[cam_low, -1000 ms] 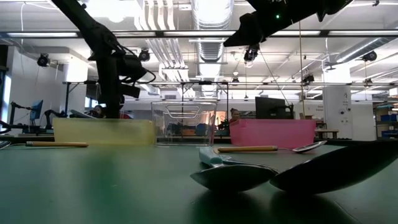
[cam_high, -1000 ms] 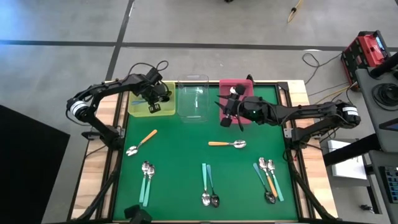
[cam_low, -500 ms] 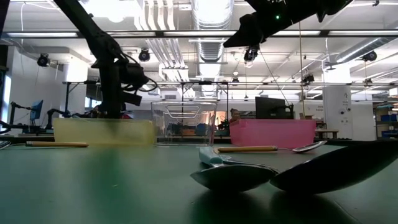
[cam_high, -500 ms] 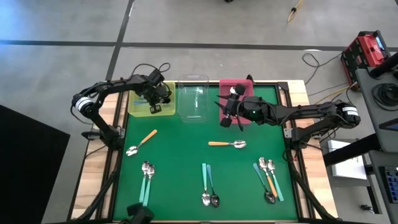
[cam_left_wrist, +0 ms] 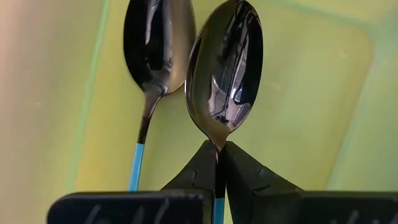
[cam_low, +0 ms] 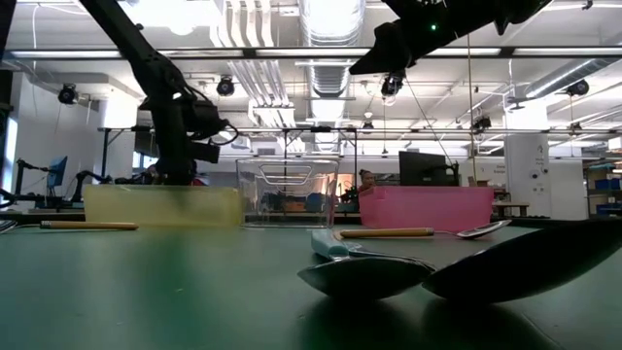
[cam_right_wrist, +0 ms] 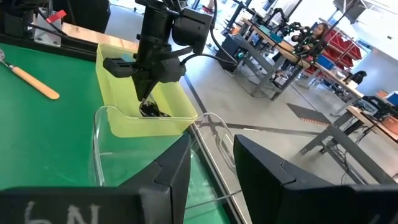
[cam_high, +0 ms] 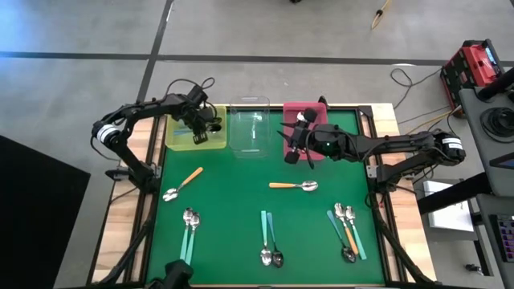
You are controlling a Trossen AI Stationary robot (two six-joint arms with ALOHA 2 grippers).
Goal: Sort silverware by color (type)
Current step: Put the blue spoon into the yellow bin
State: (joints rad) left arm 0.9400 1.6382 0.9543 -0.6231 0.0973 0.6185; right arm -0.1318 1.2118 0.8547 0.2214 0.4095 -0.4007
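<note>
Left gripper (cam_left_wrist: 219, 158) is down inside the yellow bin (cam_high: 178, 141), fingers (cam_left_wrist: 200, 168) clamped on the thin neck of a dark spoon (cam_left_wrist: 225, 74). The bowl of that spoon sticks out straight ahead of the fingertips, over the bin floor. Whether it touches the floor, cannot tell. A second dark spoon with a blue handle (cam_left_wrist: 152, 56) lies in the bin just beside the held one, bowls side by side and nearly touching.

Right gripper (cam_high: 303, 157) hangs above the table at the near edge of the pink bin (cam_high: 305, 110), fingers (cam_right_wrist: 168, 171) parted, nothing between them. From its wrist view it faces across the clear bin (cam_high: 250, 128) toward the yellow bin and the left arm.

Spoons on the green mat (cam_high: 233, 201), relative to the right gripper:
- One orange-handled spoon (cam_high: 294, 186) just below it toward the front edge, lying crosswise.
- A cluster of three (cam_high: 346, 231) farther forward, on its outer side: teal handles and one orange.
- Two teal spoons (cam_high: 269, 239) side by side near the front centre.

Relative to the left gripper:
- One orange spoon (cam_high: 183, 184) on the mat just forward of the yellow bin, lying diagonally.
- Two teal spoons (cam_high: 189, 233) farther forward, near the front corner.

Clear bin sits between yellow and pink.
</note>
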